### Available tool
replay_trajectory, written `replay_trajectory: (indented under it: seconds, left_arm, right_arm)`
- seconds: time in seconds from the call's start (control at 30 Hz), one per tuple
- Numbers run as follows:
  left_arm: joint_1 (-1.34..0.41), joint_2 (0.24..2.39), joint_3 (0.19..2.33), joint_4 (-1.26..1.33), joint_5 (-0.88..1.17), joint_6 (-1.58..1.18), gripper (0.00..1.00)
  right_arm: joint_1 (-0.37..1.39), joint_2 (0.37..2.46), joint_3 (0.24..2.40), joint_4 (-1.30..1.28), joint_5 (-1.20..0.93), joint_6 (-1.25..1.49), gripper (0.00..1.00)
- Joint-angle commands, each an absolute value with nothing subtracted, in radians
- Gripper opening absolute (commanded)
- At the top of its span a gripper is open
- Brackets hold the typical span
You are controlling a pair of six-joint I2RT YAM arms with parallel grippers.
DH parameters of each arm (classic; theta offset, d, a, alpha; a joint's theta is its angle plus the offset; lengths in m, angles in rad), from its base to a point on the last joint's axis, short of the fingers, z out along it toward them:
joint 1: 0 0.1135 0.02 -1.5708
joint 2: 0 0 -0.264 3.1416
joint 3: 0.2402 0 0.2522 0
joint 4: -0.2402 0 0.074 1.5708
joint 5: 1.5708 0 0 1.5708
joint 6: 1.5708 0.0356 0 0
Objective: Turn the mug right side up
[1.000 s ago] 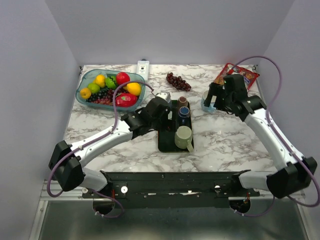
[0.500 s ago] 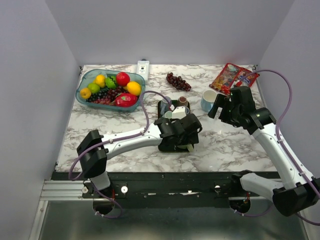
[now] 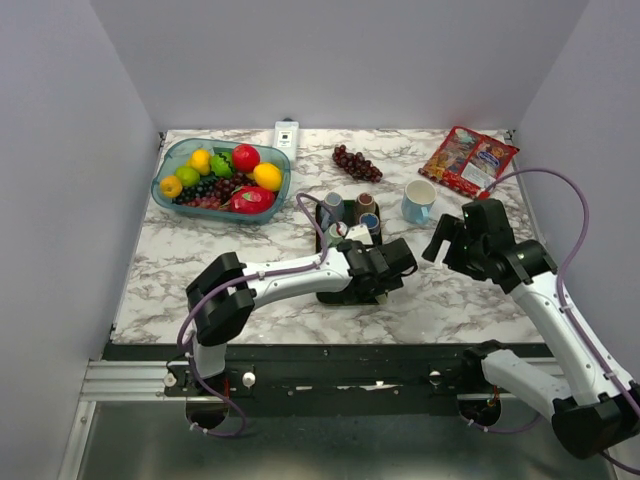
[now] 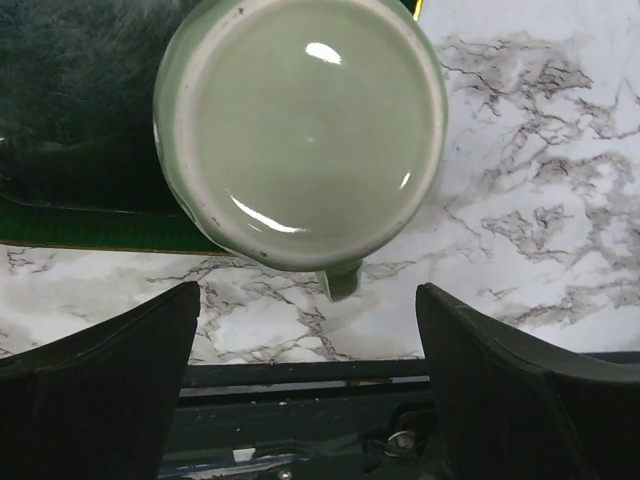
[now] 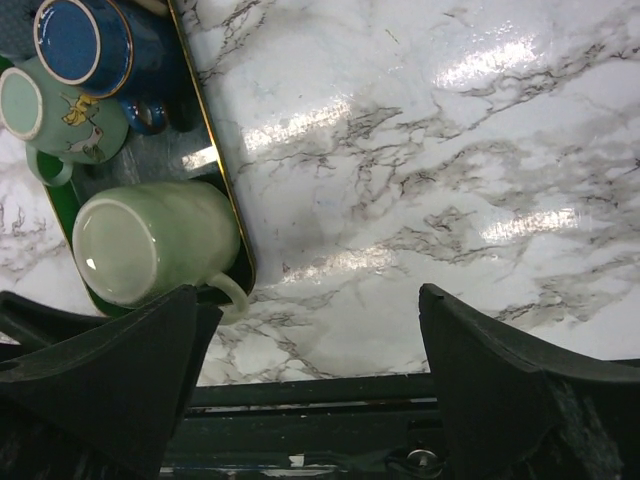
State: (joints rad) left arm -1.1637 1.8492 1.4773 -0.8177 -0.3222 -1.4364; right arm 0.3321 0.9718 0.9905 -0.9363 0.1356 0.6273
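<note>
The pale green mug (image 4: 300, 130) stands upside down at the near corner of the black tray (image 4: 60, 120), base up and handle (image 4: 340, 282) pointing to the table's front edge. My left gripper (image 4: 310, 385) hovers straight above it, open, its fingers not touching it. In the top view the left gripper (image 3: 385, 272) hides the mug. My right gripper (image 3: 445, 240) is open and empty, right of the tray. The right wrist view shows the mug (image 5: 150, 245) at its left edge.
The tray (image 3: 328, 290) also holds a dark blue mug (image 5: 85, 45), a teal mug (image 5: 60, 115) and a brown one (image 3: 365, 203). A light blue mug (image 3: 417, 200) stands right of it. Grapes (image 3: 357, 163), snack packets (image 3: 468, 158) and a fruit bowl (image 3: 220, 178) lie at the back.
My left gripper has swung along the tray to a spot above the green mug. My right gripper has drawn back from the light blue mug toward the near right.
</note>
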Motion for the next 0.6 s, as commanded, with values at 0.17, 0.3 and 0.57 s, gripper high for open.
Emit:
replay_trajectory:
  seconds: [0.17, 0.3, 0.57]
  left_arm:
    - [-1.17, 1.94, 1.565, -0.934, -0.515, -1.611, 0.94]
    - [-1.167, 1.967, 1.575, -0.948, -0.528, -1.643, 0.81]
    - [-1.167, 1.957, 1.566, -0.971, -0.543, -1.644, 0.59]
  right_arm:
    - [0.334, 0.853, 0.902, -0.922, 0.124, 0.615, 0.96]
    - [0.334, 0.844, 0.9, -0.942, 0.109, 0.603, 0.95]
    - [0.334, 0.769, 0.851, -0.913, 0.084, 0.598, 0.95]
